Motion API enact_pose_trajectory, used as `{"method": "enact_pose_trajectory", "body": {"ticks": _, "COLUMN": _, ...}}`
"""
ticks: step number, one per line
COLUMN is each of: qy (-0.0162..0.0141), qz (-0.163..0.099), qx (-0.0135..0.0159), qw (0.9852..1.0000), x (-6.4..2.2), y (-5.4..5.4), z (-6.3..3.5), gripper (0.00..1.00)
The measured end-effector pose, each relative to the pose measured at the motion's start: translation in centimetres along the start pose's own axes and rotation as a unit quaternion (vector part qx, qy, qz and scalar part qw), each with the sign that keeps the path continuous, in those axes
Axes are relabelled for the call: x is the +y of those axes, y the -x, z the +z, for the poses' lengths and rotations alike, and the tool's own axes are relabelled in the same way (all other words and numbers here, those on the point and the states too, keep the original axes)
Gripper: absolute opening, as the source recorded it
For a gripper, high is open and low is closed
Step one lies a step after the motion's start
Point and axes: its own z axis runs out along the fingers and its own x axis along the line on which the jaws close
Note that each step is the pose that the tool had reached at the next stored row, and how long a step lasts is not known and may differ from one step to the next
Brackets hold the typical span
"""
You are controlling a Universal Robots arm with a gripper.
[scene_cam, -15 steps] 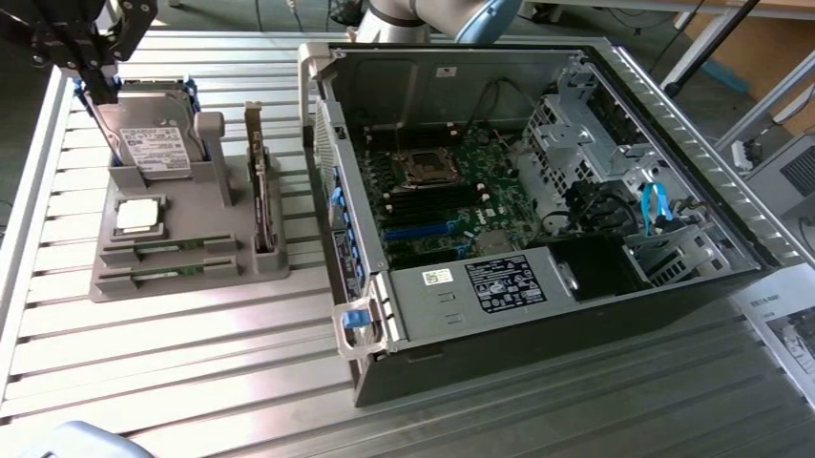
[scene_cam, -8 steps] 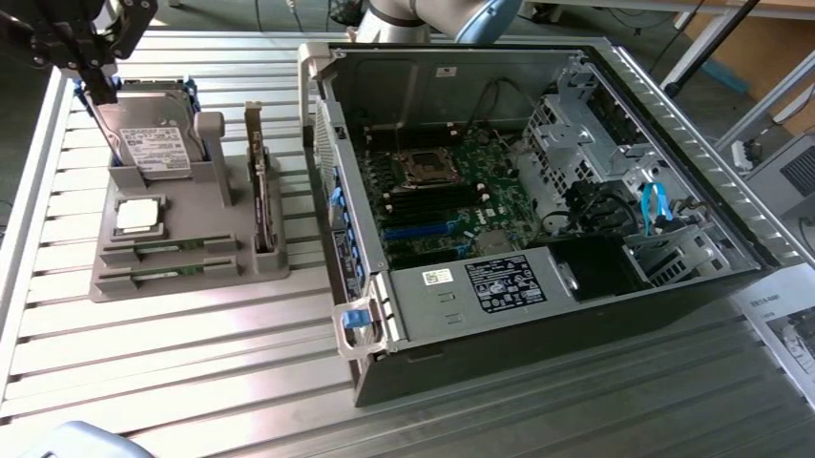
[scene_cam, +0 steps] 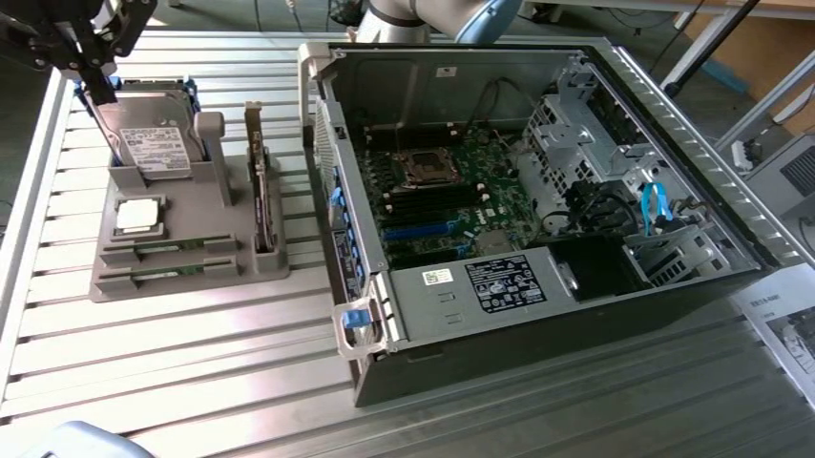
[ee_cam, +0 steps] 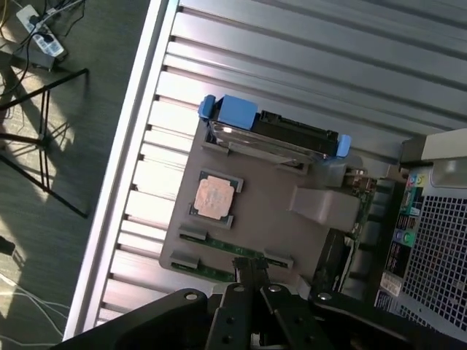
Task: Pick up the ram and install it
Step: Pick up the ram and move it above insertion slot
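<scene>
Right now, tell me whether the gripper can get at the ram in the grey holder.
Probably yes. The ram lies uncovered in the grey holder, nothing over it, with the gripper hanging above. Its jaws are shut and would have to open first.

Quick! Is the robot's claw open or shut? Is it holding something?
Gripper: shut, with nothing seen between its fingers. It hangs above the gray holder, where the ram lies.

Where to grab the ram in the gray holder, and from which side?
Probably mid-length on the ram, pinched across its two flat faces, coming from straight above: it stands on edge in the gray holder, only its long top edge exposed, both ends in brackets.
</scene>
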Motion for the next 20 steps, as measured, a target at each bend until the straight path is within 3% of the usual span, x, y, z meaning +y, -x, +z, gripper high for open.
{"method": "enact_pose_trajectory", "body": {"ticks": 5, "qy": 0.0008, "qz": -0.033, "qx": 0.0014, "qw": 0.9995, "x": 0.00, "y": 0.00, "z": 0.00, "gripper": 0.10}}
{"method": "enact_pose_trajectory", "body": {"ticks": 10, "qy": 0.0016, "qz": -0.065, "qx": 0.0029, "qw": 0.9979, "x": 0.00, "y": 0.00, "z": 0.00, "gripper": 0.10}}
{"method": "enact_pose_trajectory", "body": {"ticks": 14, "qy": 0.0023, "qz": -0.094, "qx": 0.0041, "qw": 0.9956, "x": 0.00, "y": 0.00, "z": 0.00, "gripper": 0.10}}
{"method": "enact_pose_trajectory", "body": {"ticks": 20, "qy": 0.0033, "qz": -0.136, "qx": 0.0060, "qw": 0.9907, "x": 0.00, "y": 0.00, "z": 0.00, "gripper": 0.10}}
